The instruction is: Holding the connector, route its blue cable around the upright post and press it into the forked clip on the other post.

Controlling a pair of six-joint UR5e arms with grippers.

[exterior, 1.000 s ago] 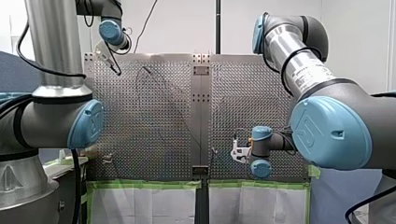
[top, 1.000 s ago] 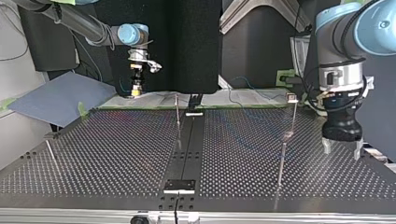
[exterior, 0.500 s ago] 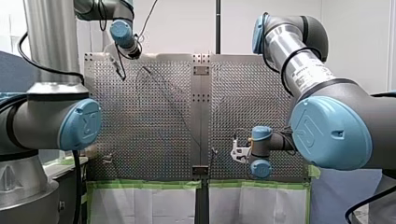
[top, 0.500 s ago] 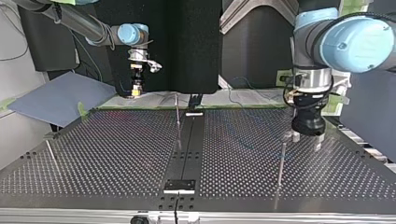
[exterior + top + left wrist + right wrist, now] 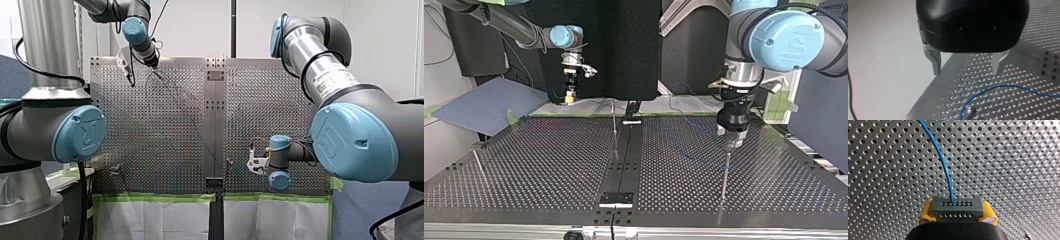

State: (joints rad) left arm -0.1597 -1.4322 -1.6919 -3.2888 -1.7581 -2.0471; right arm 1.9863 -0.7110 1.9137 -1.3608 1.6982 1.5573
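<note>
Pinching connector [image 5: 956,207] w/ right tool [image 5: 958,216]

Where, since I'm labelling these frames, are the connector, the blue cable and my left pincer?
connector [image 5: 956,208]: right wrist view, its grey holed face.
blue cable [image 5: 942,162]: right wrist view, mid-run ahead of the connector.
left pincer [image 5: 967,72]: left wrist view, midway between its open fingertips.

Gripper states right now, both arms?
Left gripper: open, holding nothing.
Right gripper: closed on the connector of the blue cable.
</note>
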